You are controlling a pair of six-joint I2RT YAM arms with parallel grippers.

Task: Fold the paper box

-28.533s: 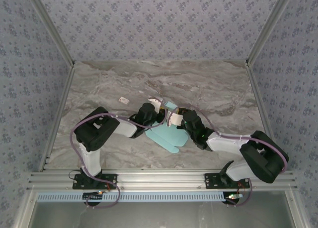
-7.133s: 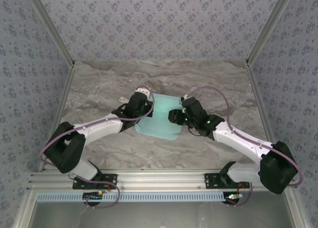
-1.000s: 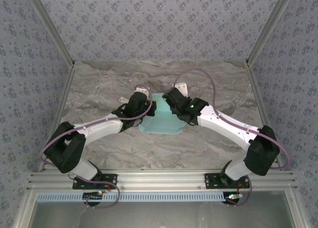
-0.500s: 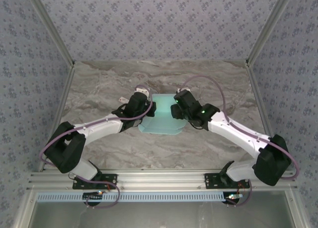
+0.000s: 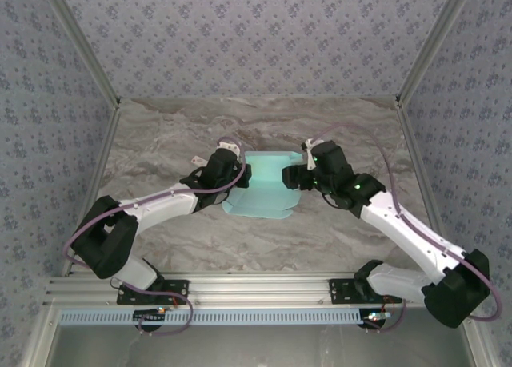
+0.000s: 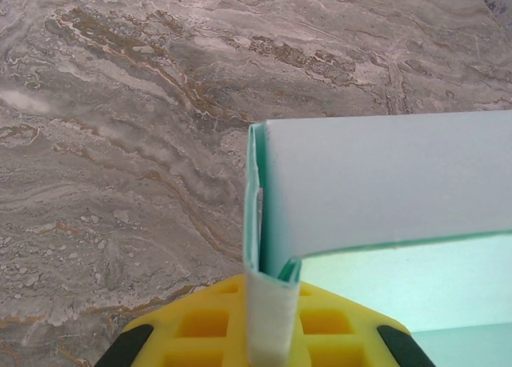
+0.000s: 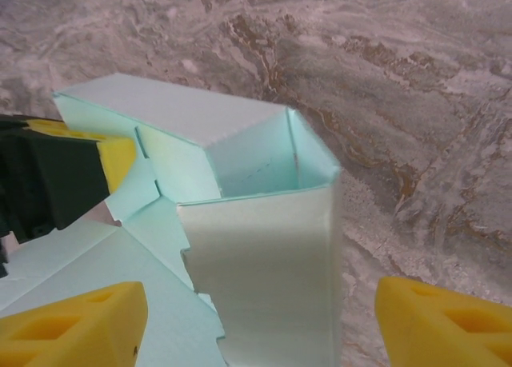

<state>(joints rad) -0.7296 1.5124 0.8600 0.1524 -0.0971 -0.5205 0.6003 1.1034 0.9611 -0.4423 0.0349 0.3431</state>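
light blue box [image 5: 262, 193], half folded, on table [image 5: 168, 135], sits between the two grippers

left gripper [image 5: 237, 172] is pressed together, pinching the box's left edge. In the left wrist view the left gripper [image 6: 268, 307] is at bottom centre. A doubled upright fold of the box [image 6: 384, 175] runs straight down into the closed jaws, with yellow finger body either side. From the pinch one panel stretches off to the gripper's right, with a pale face on top and a greener sheet under it, nearer the gripper. Bare marble lies ahead of and left of the gripper

right gripper [image 5: 293, 176] is spread wide at the box's right end. In the right wrist view the right gripper [image 7: 260, 323] has its yellow fingers [image 7: 76, 319] out at the bottom corners, with a big gap between them. The box [image 7: 264, 263] stands in that gap as an upright panel just ahead of the gripper, touching neither finger as far as shows. Beyond the panel is an open pocket of raised walls. Flat flaps with notched edges lie toward the left-hand finger. Further ahead and left, the left gripper's black and yellow finger [image 7: 56, 183] is at the box's far wall; contact there is hidden

small white tag [image 5: 198, 161] lies on the table just left of the left gripper, apart from the box
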